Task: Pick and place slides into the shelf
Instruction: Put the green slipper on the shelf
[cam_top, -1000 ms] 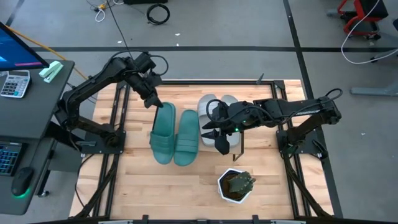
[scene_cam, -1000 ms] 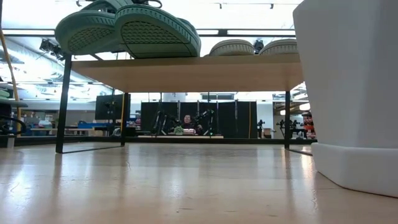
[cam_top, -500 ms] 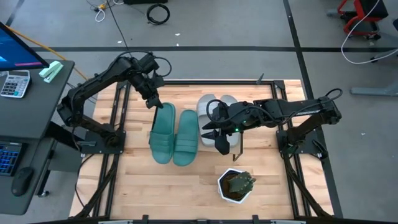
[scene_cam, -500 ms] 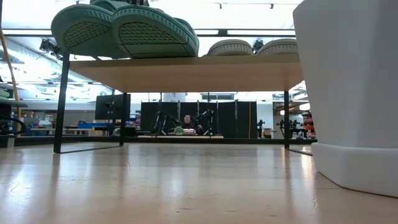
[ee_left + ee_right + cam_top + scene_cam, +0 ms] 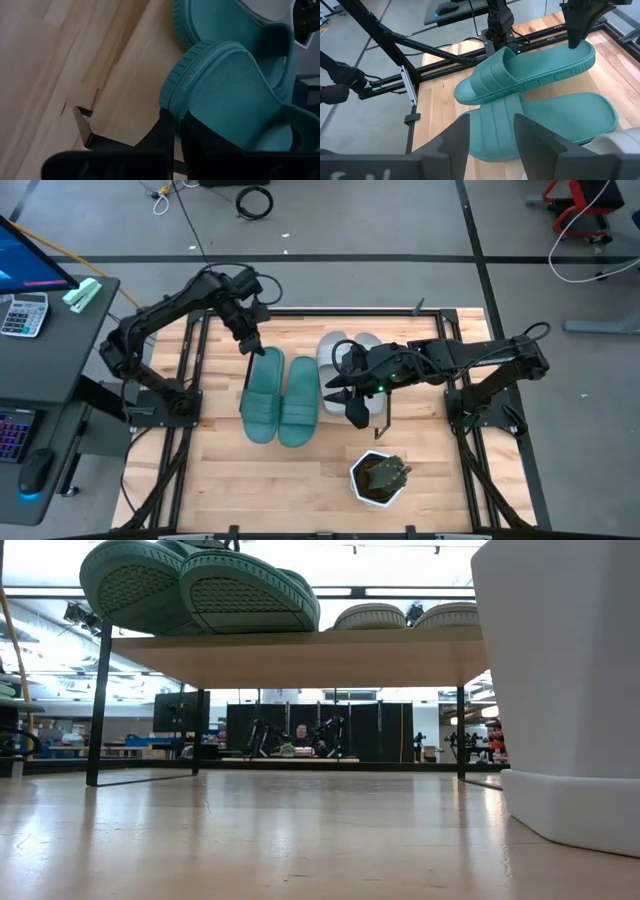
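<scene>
High view: four slides are seen side by side on the shelf (image 5: 392, 416), two teal and two light grey. The left teal slide (image 5: 262, 393) is pinched at its far heel rim by the left gripper (image 5: 250, 344), and beside it lies the right teal slide (image 5: 301, 397). The grey slides (image 5: 352, 350) are partly covered by the right gripper (image 5: 346, 393), which hangs over them with nothing in it. A white hexagonal plant pot (image 5: 379, 478) stands near, off the shelf.

Low view: the ribbed teal soles (image 5: 190, 590) are seen overhanging the shelf's near edge, the left one raised and tilted; the grey toes (image 5: 408, 615) lie flat farther right. The pot wall fills the right side, and neither gripper can be made out.

Left wrist view: the fingers (image 5: 167, 131) are pressed together on the thin heel edge of the teal slide (image 5: 232, 85). The material is judged light, rubbery and flexible (likely to sag from a single edge), so the rim or the wide strap is judged the best hold.

Right wrist view: the right arm's fingers (image 5: 457, 142) are spread apart, with the two teal slides (image 5: 530, 100) beyond them; the grey pair is almost wholly cut off.
</scene>
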You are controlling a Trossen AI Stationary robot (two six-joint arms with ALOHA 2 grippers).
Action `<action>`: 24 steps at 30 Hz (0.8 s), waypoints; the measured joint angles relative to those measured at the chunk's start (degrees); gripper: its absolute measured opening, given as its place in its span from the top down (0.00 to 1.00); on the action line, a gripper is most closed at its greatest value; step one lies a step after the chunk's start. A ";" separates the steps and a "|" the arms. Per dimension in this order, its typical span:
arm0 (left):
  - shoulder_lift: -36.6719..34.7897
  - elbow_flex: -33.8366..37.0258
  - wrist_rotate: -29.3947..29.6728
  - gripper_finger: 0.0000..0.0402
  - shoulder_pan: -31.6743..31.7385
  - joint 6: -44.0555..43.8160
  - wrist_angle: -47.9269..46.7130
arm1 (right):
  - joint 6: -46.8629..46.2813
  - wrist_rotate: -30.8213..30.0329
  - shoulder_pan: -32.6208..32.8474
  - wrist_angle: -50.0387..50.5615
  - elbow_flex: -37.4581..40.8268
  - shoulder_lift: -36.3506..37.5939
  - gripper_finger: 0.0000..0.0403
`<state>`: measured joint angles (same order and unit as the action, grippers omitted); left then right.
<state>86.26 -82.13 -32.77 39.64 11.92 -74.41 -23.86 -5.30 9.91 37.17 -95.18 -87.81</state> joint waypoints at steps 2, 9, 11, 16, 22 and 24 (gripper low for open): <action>0.19 0.02 0.00 0.97 0.00 0.38 0.11 | 0.00 -0.20 0.00 0.00 0.00 0.00 0.60; 0.46 0.02 0.02 0.97 0.00 0.99 0.45 | 0.02 -0.22 -0.04 -1.80 0.00 0.02 0.60; 0.46 0.02 0.04 0.97 0.00 1.01 0.54 | 0.05 -0.22 -0.04 -3.46 0.00 0.02 0.60; 1.21 0.02 0.25 0.97 0.02 1.25 0.61 | 0.09 -0.22 -0.04 -5.24 0.00 0.02 0.60; 3.31 0.02 0.63 0.97 0.00 1.44 0.69 | -0.01 -0.23 -0.04 -5.22 0.00 0.02 0.60; 3.79 0.02 0.73 0.97 -0.02 1.72 0.79 | -0.15 -0.22 -0.04 -5.22 0.00 0.02 0.60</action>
<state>90.04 -82.11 -32.04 39.62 13.64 -73.63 -24.01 -5.52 9.87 31.94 -95.18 -87.79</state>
